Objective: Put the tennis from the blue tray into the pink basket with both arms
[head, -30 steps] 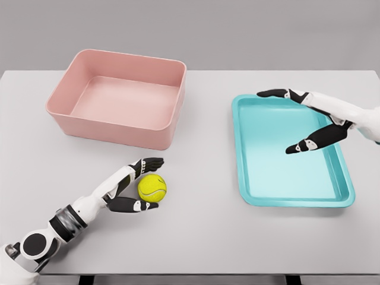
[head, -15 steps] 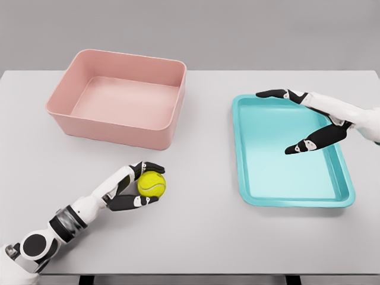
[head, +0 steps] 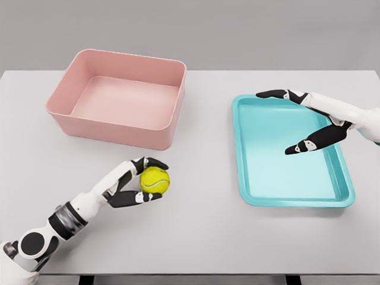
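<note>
Left hand point(head: 133, 187) gripping tennis ball point(head: 155, 179), ball's near side hidden

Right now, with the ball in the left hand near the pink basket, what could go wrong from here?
1. The left hand pinches the tennis ball only between fingertips and thumb, so the ball could slip and roll across the table.
2. The pink basket has a tall near wall; a low carry could knock the ball against it.
3. The right hand hangs open over the empty blue tray and could bump its rim if it drops.
</note>
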Motion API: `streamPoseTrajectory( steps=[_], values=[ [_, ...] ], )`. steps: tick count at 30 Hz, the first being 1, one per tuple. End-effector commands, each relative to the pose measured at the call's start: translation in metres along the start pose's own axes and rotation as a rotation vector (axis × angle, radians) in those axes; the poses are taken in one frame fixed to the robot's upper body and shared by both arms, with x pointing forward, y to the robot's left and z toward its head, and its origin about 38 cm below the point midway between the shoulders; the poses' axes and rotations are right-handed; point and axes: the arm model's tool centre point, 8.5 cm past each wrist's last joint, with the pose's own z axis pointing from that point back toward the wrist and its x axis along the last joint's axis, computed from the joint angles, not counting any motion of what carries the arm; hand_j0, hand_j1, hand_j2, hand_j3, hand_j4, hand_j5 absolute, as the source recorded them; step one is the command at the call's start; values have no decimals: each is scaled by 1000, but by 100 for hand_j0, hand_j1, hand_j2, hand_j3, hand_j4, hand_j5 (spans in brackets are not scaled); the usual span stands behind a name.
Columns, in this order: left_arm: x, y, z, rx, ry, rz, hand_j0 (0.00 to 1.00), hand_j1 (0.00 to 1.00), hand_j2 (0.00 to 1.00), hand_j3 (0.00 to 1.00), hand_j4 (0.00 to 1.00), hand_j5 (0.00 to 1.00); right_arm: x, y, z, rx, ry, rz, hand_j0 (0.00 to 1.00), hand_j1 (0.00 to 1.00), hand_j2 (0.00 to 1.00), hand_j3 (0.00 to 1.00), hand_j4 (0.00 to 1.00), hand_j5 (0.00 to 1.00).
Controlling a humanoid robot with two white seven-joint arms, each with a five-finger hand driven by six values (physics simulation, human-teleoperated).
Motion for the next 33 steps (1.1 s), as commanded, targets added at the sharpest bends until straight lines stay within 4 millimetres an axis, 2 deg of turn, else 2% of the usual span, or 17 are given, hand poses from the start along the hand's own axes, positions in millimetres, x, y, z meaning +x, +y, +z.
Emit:
streamPoseTrajectory(
  steps=[1, 13, 33],
  values=[
    [11, -2, -3, -8, -34, 1, 64, 64, 64, 64, 64, 64, 0, -1, 1, -6, -1, -5, 100, 100, 100, 100, 100, 100],
    [31, 6, -10, -8, -144, -38, 63, 63, 63, 63, 63, 63, 1, -2, 0, -5, -2, -3, 100, 100, 100, 100, 100, 100],
    [61, 37, -26, 27, -250, -119, 61, 61, 61, 61, 61, 61, 1, -2, 0, -5, -2, -3, 100, 100, 100, 100, 100, 100]
  ],
)
